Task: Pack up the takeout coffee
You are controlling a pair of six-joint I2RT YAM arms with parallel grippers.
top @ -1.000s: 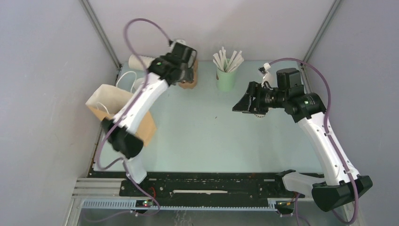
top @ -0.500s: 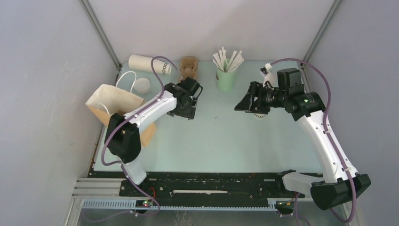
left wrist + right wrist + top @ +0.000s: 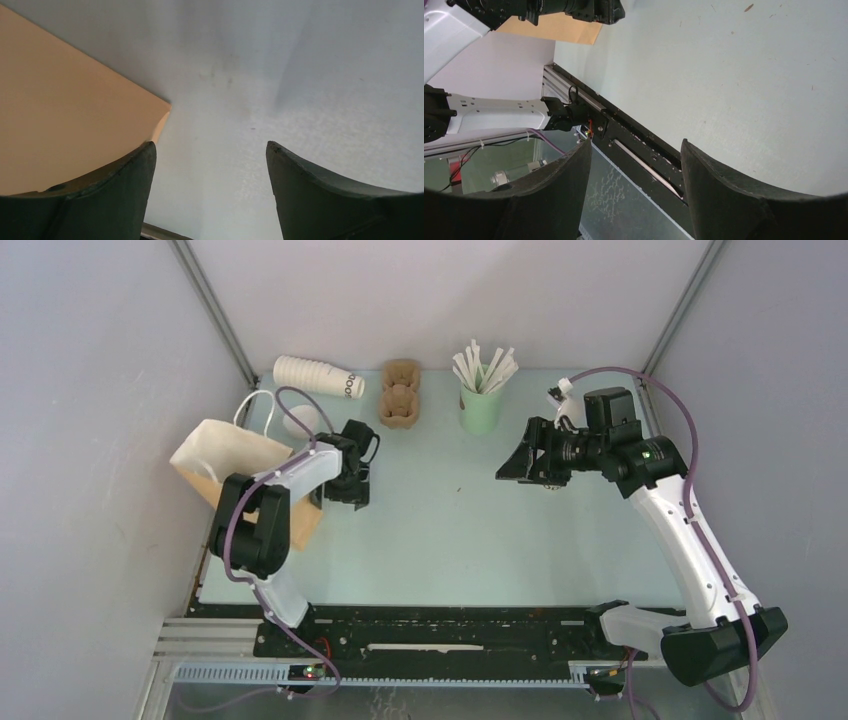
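Left pincer [image 3: 210, 146] has swung back from the carrier [image 3: 400, 395] to beside the bag [image 3: 225, 455], fingers apart, empty (right pincer [image 3: 635, 143] likewise); lid [image 3: 300, 421] waits just behind the bag, unpacked.

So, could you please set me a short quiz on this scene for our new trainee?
1. True or false: the stack of cups stands upright.
2. The right gripper is: A) open and empty, B) shut and empty, C) shut on something.
3. Which thing is closest to the left gripper?

Key: 1 false, it lies on its side. 2 A. 3 the paper bag.
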